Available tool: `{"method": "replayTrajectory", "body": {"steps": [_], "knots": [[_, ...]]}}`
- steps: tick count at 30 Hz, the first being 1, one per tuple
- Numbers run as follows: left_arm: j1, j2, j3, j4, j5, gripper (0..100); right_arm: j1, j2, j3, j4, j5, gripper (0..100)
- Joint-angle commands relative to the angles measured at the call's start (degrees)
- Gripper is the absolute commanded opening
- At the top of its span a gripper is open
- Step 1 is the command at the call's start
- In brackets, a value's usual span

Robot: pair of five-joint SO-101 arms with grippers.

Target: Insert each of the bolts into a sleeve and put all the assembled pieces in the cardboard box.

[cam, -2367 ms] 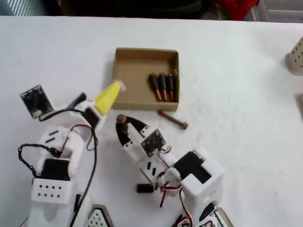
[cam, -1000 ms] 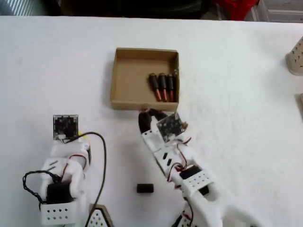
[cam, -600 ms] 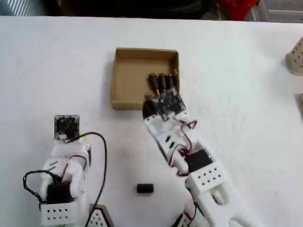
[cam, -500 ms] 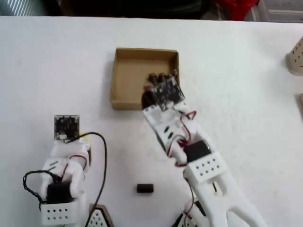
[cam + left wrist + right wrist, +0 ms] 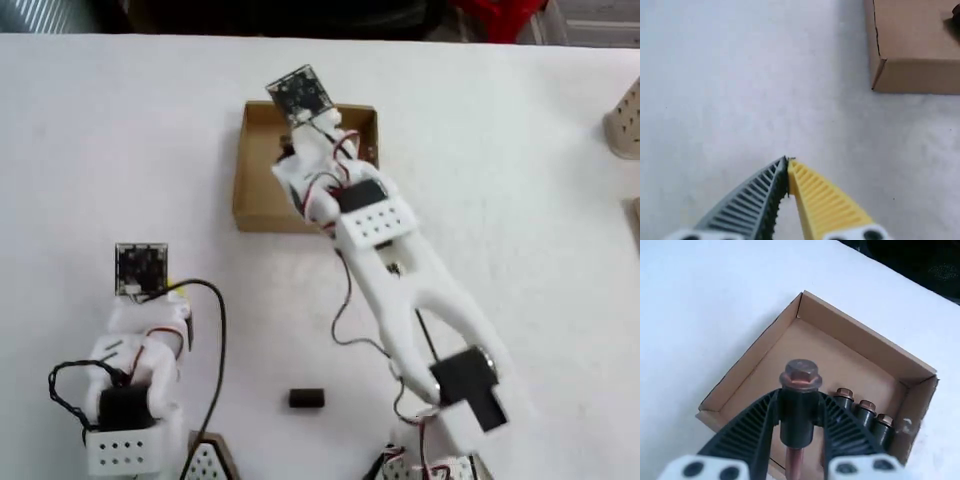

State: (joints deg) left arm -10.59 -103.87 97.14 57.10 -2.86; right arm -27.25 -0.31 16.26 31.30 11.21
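While the left arm sits folded at its own end of the bench, the left tool is pressed together on nothing, pointing at bare surface short of the cardboard box. It is evidently parked out of its partner's way. A lone black sleeve lies near the arms' bases, well apart from the box and apparently awaiting a bolt. Farther right, the right arm stretches long across the bench with its wrist over the box. The right tool is clamped on the dark sleeve of an assembled piece, held upright with the copper bolt head on top and the shank showing beneath. It hangs above open box floor beside three finished pieces lying side by side against one wall, a position that looks chosen for release clear of that row.
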Motion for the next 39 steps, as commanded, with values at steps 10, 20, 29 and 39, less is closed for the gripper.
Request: {"method": "replayTrajectory", "body": {"steps": [10,20,29,39], "knots": [[0.5,-0.3,-0.2,0.5,-0.5,2,1.0,11.1,-7.4,-5.8,0.6,18.6],[0.5,-0.3,-0.2,0.4,-0.6,2,0.8,8.5,-4.3,-2.0,0.5,17.7],[0.5,-0.3,-0.2,0.3,-0.6,2,0.8,-9.2,13.3,-1.1,0.6,3.9],[0.5,-0.3,-0.2,0.4,-0.6,2,-3.7,-31.6,22.2,34.7,23.1,9.1]]}}
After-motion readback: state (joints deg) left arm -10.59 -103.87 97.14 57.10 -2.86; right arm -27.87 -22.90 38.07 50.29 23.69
